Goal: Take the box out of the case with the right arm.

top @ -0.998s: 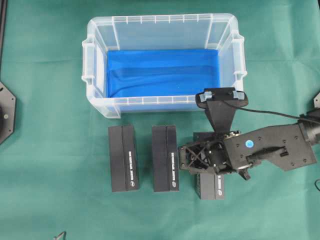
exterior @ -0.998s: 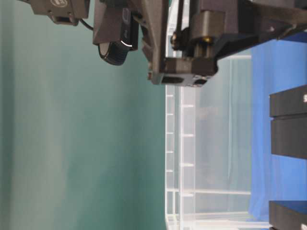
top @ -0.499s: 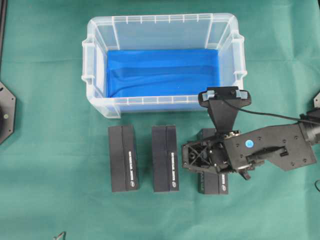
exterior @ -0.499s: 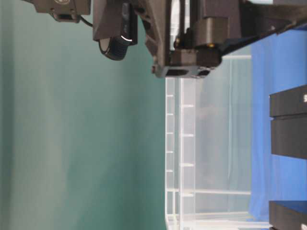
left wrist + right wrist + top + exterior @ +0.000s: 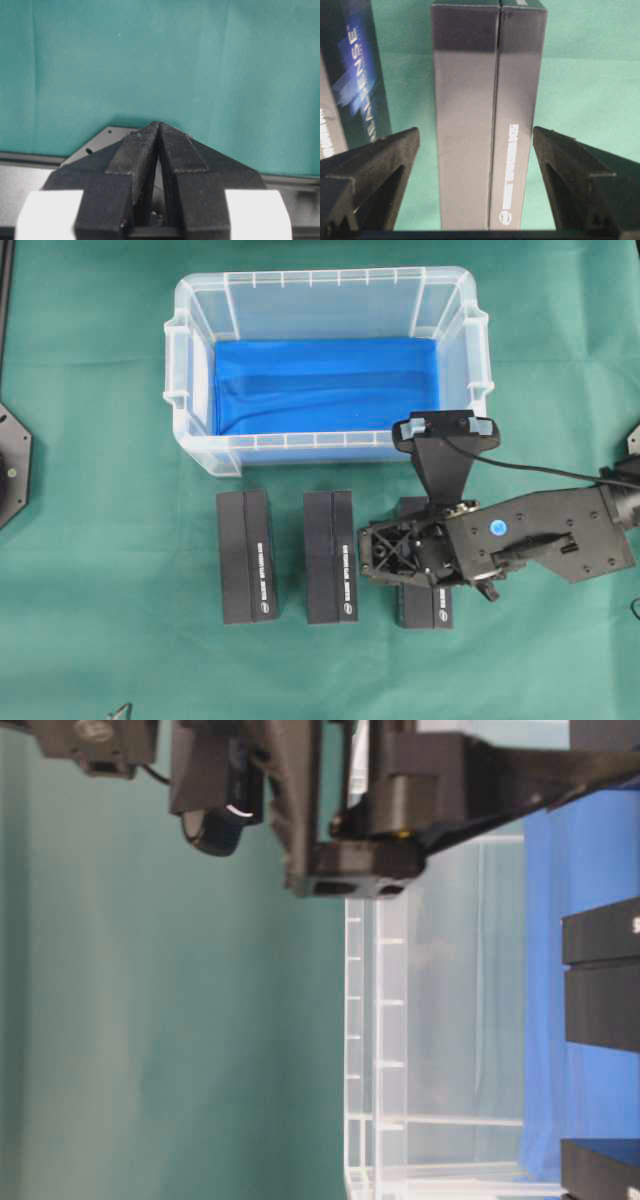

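The clear case (image 5: 320, 280) with its blue sheet (image 5: 325, 385) stands at the back and holds no box. Three black boxes lie side by side on the green cloth in front of it: left (image 5: 247, 556), middle (image 5: 331, 556) and right (image 5: 427, 608). My right gripper (image 5: 400, 552) hovers over the right box. In the right wrist view that box (image 5: 487, 100) lies between the spread fingers (image 5: 380, 155) with cloth showing on both sides, so the right gripper (image 5: 476, 132) is open and untouching. My left gripper (image 5: 159, 125) is shut on nothing, over bare cloth.
The middle box (image 5: 355, 75) lies close to the left of the right gripper's fingers. The case's near wall (image 5: 300, 445) is just behind the row of boxes. Black mounts sit at the left edge (image 5: 12, 465) and right edge (image 5: 632, 435).
The right gripper's jaws have spread wide and let go of the right-hand box, which now lies on the cloth. The arm has shifted slightly. The left gripper is unchanged.
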You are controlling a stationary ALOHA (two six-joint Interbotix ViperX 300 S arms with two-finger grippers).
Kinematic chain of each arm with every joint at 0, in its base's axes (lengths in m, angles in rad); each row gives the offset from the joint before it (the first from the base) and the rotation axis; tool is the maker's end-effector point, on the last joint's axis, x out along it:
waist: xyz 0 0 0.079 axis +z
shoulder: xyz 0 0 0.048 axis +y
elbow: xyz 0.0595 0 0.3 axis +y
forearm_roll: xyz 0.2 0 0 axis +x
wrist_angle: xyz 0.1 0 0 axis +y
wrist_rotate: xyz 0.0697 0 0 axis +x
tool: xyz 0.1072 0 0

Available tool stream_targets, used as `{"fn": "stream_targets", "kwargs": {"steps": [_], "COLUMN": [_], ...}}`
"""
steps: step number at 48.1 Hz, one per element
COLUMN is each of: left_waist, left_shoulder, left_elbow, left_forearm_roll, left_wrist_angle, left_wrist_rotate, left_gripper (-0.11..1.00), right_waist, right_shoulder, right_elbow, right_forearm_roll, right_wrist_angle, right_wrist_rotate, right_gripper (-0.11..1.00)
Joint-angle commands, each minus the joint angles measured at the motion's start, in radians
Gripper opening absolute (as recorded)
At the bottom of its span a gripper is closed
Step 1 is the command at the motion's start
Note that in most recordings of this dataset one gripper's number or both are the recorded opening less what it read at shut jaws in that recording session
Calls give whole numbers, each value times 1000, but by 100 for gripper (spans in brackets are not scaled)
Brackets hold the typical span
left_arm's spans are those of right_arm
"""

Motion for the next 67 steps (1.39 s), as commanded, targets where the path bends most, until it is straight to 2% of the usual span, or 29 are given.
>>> {"fn": "stream_targets", "kwargs": {"steps": [1, 23, 33, 46, 56, 67], "left_waist": [2, 2, 0, 2, 2, 0], "left_shoulder": [5, 5, 5, 5, 9, 12], "left_elbow": [-17, -17, -17, -17, -18, -18], "left_forearm_roll": [2, 2, 2, 2, 2, 2], "left_wrist_angle": [-3, -3, -3, -3, -3, -3], "left_wrist_rotate": [-2, -2, -2, -2, -3, -3], "left_gripper": [0, 0, 0, 0, 0, 0], "right_waist": [0, 0, -2, 6, 26, 63], "right_shoulder": [-48, -74, -74, -115, -213, -339], "right_elbow": [-48, -302, -307, -265, -152, -21], "right_forearm_roll": [-11, -74, -75, -74, -71, -67], "right_wrist_angle": [41, 385, 388, 382, 351, 345], "right_wrist_rotate": [0, -32, -35, -31, -11, 41], "right_gripper": [90, 90, 90, 90, 90, 90]}}
